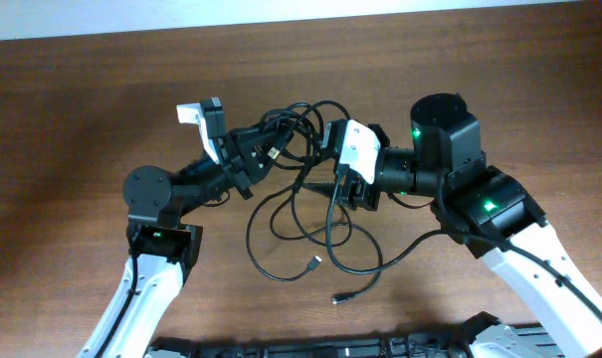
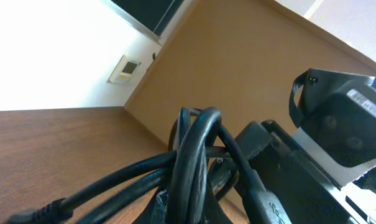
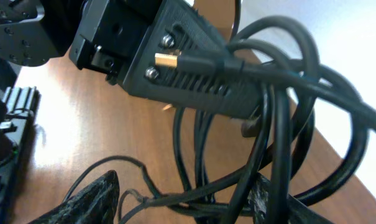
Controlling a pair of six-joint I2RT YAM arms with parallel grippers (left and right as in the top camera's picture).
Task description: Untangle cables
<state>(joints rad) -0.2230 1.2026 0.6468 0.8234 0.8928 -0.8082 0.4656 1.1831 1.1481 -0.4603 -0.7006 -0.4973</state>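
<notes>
The black cables form a knotted bundle lifted between my two grippers, and long loops hang down to the table. Two plug ends lie on the wood near the front. My left gripper is shut on the bundle; in the left wrist view thick cords loop out of the jaws. My right gripper is open, and in the right wrist view several cords run between its spread fingers. A gold-tipped plug lies across the left gripper's body there.
The wooden table stretches around both arms. A dark strip of equipment lines the front edge. The right arm's body fills the right of the left wrist view, close to the bundle.
</notes>
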